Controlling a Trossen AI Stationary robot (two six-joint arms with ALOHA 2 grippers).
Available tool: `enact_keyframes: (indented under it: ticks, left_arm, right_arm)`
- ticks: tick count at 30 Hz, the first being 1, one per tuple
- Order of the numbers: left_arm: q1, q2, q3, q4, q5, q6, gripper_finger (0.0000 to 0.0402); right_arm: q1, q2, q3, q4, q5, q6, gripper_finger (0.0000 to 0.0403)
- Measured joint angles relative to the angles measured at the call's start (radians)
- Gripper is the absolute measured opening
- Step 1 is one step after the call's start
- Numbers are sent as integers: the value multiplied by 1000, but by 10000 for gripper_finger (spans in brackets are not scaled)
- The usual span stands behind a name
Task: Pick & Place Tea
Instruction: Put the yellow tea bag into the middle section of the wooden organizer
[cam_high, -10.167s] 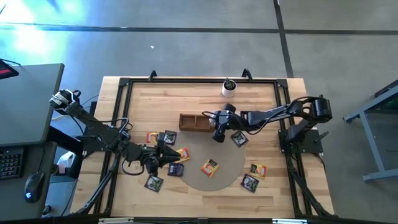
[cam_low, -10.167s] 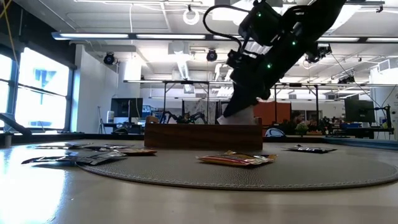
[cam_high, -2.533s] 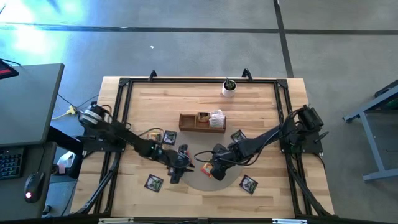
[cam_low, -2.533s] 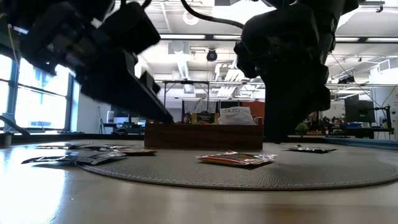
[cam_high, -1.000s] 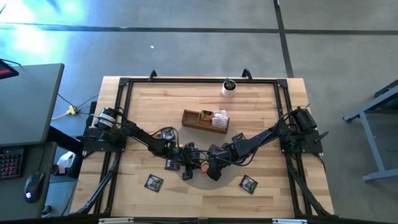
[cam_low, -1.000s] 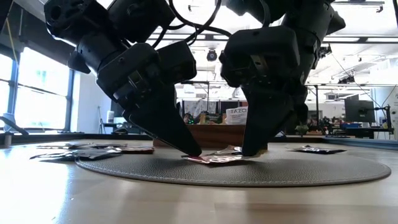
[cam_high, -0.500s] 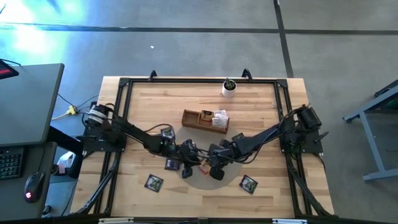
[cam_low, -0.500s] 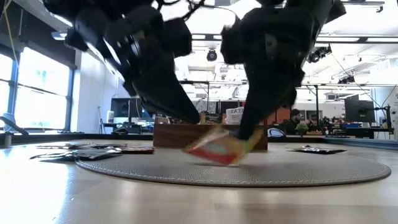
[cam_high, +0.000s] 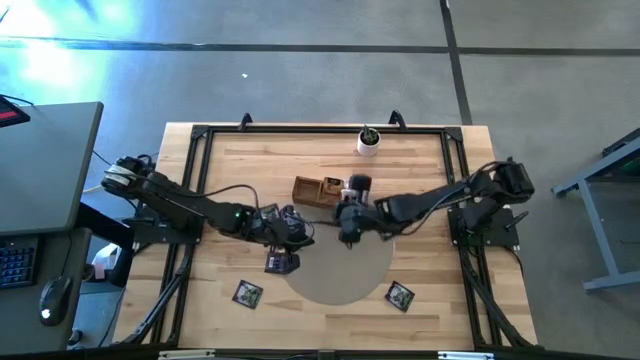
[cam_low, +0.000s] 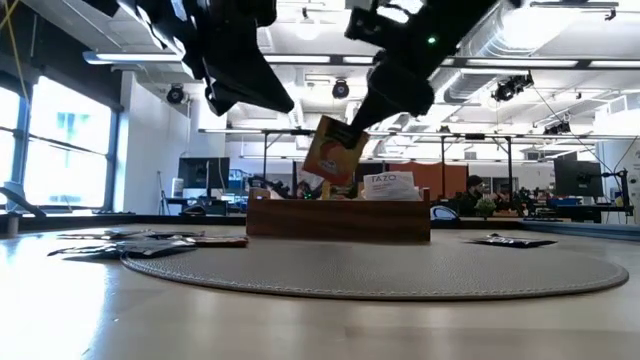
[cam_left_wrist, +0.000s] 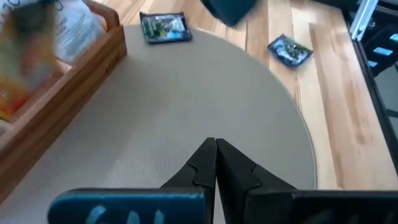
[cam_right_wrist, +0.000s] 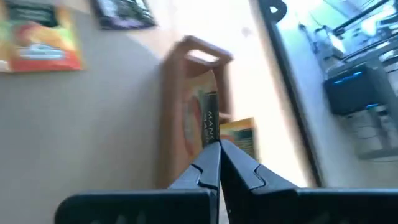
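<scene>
Right gripper (cam_low: 352, 128), fingers pinched on an orange tea sachet (cam_low: 333, 150), holds it in the air beside the wooden box (cam_low: 338, 220). The box contains upright sachets, including a whitish one (cam_low: 386, 186). Left gripper (cam_left_wrist: 215, 147), fingers pressed together and empty, hangs over the round grey mat (cam_high: 335, 275). Dark sachets (cam_high: 400, 295) lie on the table (cam_high: 430, 180).

Worktop (cam_high: 420, 160): light wooden planks inside a black metal frame.
Round mat (cam_high: 340, 280): grey, lying on the worktop's near half.
Wooden box (cam_high: 312, 190): brown, open-topped, at the mat's far edge.
White cup with a plant (cam_high: 368, 141): near the far rail, well apart from the box.
Grey desk (cam_high: 40, 170): left of the worktop, with a keyboard (cam_high: 14, 265) and a mouse (cam_high: 52, 300).
</scene>
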Motion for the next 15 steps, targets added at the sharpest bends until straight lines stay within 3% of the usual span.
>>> enact_keyframes:
  ticks: [5,11,15]
  left_arm:
    - [0,-2,0,-17,1,0,7]
    - [0,-1,0,-38,-3,-8,7]
    - [0,-1,0,-38,-3,-8,7]
  right_arm:
    - [-93,1,59,-64,-61,-30,0]
    - [-192,1,79,-179,-221,23,0]
    - [-219,2,78,-191,-214,9,0]
